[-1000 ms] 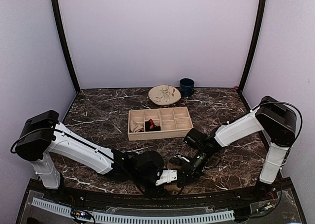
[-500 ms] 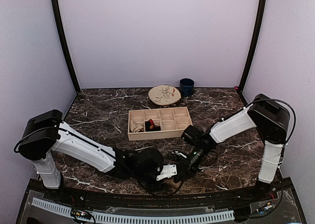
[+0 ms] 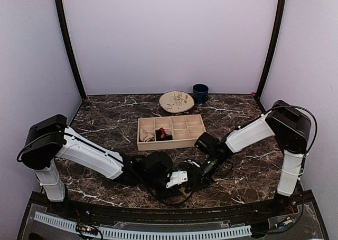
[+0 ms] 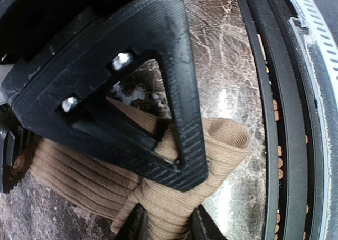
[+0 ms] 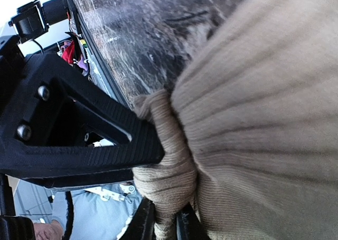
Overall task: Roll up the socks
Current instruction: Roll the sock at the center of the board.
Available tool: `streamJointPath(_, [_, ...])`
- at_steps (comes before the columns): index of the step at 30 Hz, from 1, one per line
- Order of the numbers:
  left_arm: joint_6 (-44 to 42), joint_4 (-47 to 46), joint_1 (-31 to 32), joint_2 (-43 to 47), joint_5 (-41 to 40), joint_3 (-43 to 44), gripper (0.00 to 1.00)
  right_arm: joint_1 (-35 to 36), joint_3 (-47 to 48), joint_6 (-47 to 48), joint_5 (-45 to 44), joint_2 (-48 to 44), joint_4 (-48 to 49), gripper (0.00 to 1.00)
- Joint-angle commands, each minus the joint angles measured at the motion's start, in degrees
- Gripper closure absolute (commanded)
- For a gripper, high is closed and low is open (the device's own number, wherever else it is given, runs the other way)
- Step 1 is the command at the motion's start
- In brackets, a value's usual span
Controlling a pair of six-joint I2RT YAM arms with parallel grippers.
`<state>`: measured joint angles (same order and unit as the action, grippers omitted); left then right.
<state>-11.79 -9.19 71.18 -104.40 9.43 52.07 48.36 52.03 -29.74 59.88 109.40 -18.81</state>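
The plain tan ribbed sock [image 4: 224,140] lies bunched on the dark marble close to the table's near edge. My left gripper [image 4: 166,225] is shut on a twisted fold of it, and one of the right gripper's black fingers [image 4: 182,97] crosses above. My right gripper [image 5: 166,223] is shut on another fold of the same sock [image 5: 264,108]. From above, the left gripper [image 3: 181,178] and right gripper [image 3: 194,175] meet tip to tip and hide most of this sock. The striped beige sock [image 3: 147,136] and the black and red sock [image 3: 163,135] sit in the wooden box.
The wooden divided box [image 3: 182,141] stands mid-table behind the grippers. A patterned plate [image 3: 176,101] and a dark blue mug [image 3: 200,93] are at the back. Black rails [image 4: 274,118] run along the near table edge, right beside the sock.
My left gripper has narrowed onto the tan sock. Both grippers have shifted a little away from the near edge, and the sock patch seen below them now shows less from above.
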Motion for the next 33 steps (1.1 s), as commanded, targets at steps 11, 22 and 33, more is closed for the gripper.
streamJointPath(11, [1.0,0.3,0.1,-1.5,7.9,-0.8,0.87,-0.5,-4.2,-5.1,-4.3,-5.4,7.3,0.76])
streamJointPath(22, [2.0,1.3,0.1,-3.4,8.8,1.0,0.89,-0.6,-7.1,-3.8,-13.7,-11.6,5.5,0.71])
streamJointPath(33, [3.9,2.6,-0.5,-5.1,10.0,3.1,0.91,-0.6,-14.2,-5.2,-25.8,-24.5,9.8,0.67])
